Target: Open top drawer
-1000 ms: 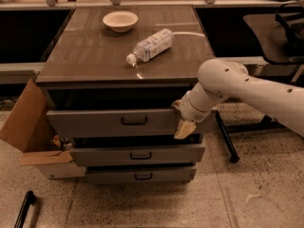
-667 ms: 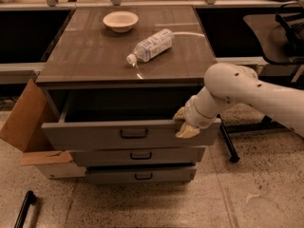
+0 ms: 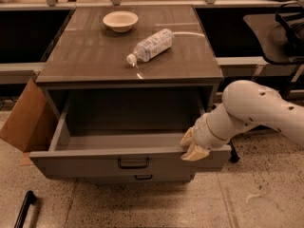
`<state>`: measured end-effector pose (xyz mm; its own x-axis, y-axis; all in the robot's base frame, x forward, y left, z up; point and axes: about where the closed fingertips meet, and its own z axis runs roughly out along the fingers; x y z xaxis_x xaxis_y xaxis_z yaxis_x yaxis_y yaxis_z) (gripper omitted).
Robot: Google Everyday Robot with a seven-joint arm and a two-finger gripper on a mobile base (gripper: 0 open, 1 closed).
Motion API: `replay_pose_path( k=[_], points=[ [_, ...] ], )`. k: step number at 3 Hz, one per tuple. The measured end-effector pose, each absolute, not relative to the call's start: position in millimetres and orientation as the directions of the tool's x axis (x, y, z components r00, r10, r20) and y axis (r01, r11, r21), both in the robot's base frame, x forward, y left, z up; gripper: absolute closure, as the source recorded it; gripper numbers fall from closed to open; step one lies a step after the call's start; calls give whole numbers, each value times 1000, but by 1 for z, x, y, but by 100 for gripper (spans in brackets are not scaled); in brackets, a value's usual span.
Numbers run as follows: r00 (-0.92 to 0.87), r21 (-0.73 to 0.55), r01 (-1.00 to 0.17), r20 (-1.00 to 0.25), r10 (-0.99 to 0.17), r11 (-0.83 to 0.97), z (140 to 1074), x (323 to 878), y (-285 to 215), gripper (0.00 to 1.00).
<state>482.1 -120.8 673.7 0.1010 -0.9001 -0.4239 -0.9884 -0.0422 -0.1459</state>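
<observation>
The top drawer (image 3: 85, 163) of the grey cabinet stands pulled far out toward me. Its deep grey box (image 3: 123, 139) is bare inside, and its black bar handle (image 3: 133, 163) sits at the centre of the front. My gripper (image 3: 192, 146), with tan fingers on a white arm, is at the right end of the drawer front. One finger (image 3: 187, 137) lies inside the top rim and the other on the outer face, clamped on the front panel. A lower drawer's handle (image 3: 143, 177) peeks out beneath; the rest of the lower drawers is hidden.
On the cabinet top (image 3: 95, 61) lie a plastic bottle (image 3: 152, 45) on its side and a white bowl (image 3: 120, 21). A cardboard box (image 3: 26, 122) leans at the cabinet's left. A black chair (image 3: 280, 37) stands at the right. A black bar (image 3: 23, 208) lies on the floor.
The top drawer has slid much further out toward me, and my gripper has moved with it while holding the right end of its front.
</observation>
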Motion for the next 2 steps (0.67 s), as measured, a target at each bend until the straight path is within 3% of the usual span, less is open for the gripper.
replay_pose_path(
  k=[1,2],
  points=[
    [71,-111,-994,-468,-881,-21,667,455,-119,100],
    [71,-111,-994,-468,-881,-21,669,455,-119,85]
  ],
)
